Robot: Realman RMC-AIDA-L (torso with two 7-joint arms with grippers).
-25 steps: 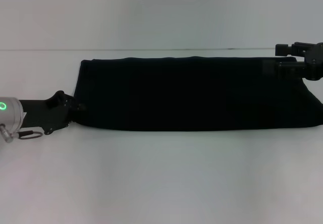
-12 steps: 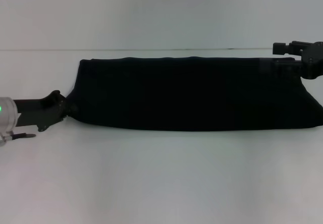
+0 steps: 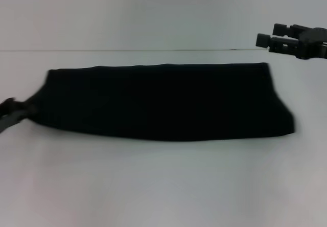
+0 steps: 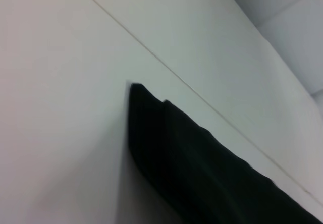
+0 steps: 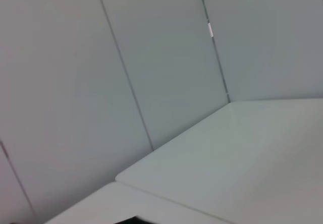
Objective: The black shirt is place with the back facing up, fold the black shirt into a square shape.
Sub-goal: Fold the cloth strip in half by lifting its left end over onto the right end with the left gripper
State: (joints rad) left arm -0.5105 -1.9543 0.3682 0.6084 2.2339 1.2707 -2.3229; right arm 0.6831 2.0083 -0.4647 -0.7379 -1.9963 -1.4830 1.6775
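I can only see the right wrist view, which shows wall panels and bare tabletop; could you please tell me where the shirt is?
Observer: In the head view, the black shirt lies on the white table as a long folded band running side to side.
Operator: Is the right gripper touching it?
Observer: No. The right gripper hangs above the table, beyond the shirt's far right corner and apart from the cloth.
Operator: And the left one?
Observer: The left gripper is low at the shirt's left end, at the edge of the head view. It grips the cloth.
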